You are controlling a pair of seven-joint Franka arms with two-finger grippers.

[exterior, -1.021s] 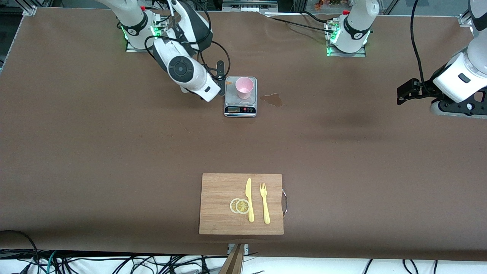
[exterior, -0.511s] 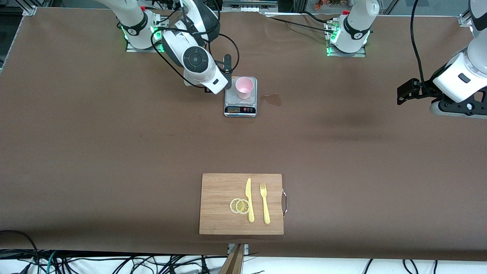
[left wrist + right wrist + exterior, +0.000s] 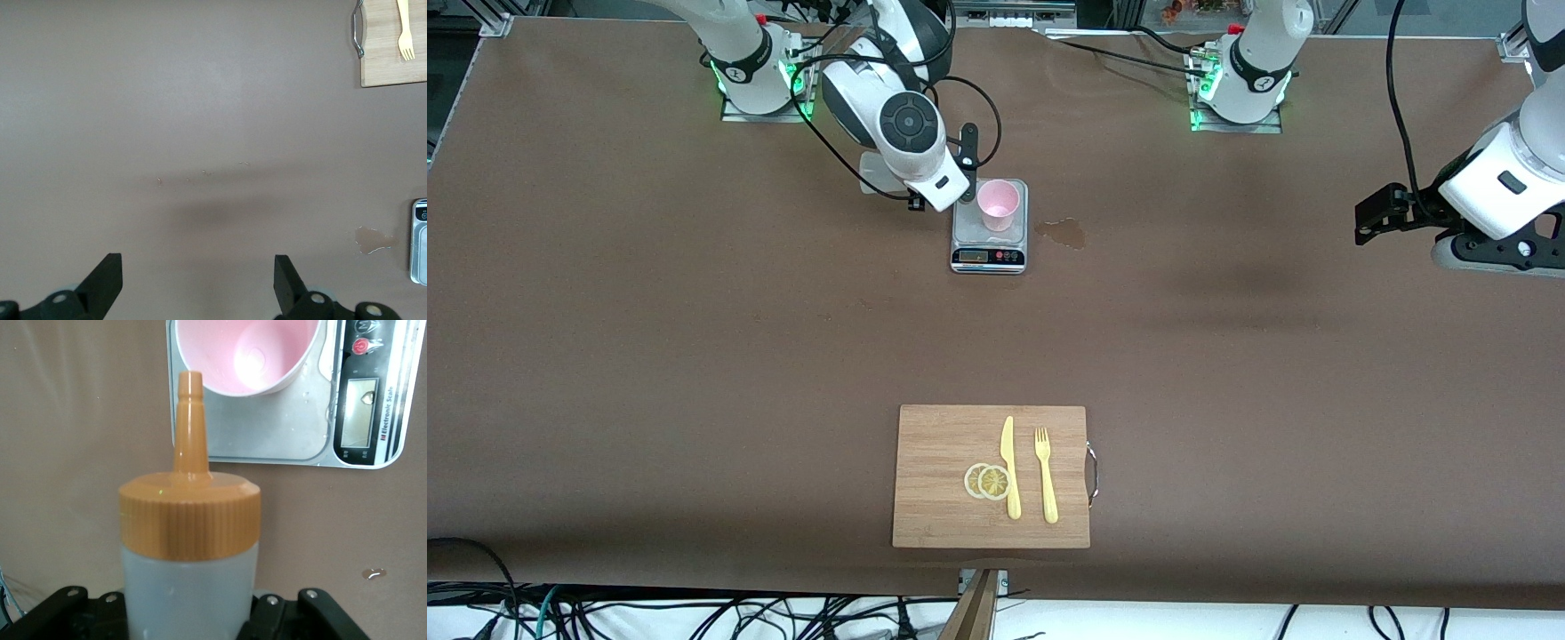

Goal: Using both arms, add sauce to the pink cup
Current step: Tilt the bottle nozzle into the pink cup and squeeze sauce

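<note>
The pink cup (image 3: 998,203) stands upright on a small silver scale (image 3: 989,256). My right gripper (image 3: 967,153) hangs by the scale's edge toward the right arm's end, shut on the sauce bottle. The wrist hides part of the bottle in the front view. In the right wrist view the whitish bottle (image 3: 190,573) sits in the right gripper (image 3: 190,620). Its orange nozzle (image 3: 189,420) points at the cup (image 3: 260,353), with the tip at the cup's rim. The cup's inside looks empty. My left gripper (image 3: 1374,218) is open and empty, waiting over bare table at the left arm's end (image 3: 198,280).
A wooden cutting board (image 3: 943,507) near the front edge carries a yellow knife (image 3: 1009,467), a yellow fork (image 3: 1045,476) and two lemon slices (image 3: 987,481). A wet stain (image 3: 1063,233) lies beside the scale toward the left arm's end.
My right arm has swung toward the cup and away from the front camera, bringing the bottle closer; its orange nozzle, visible a second ago, is now hidden by the wrist. The left arm has not moved.
</note>
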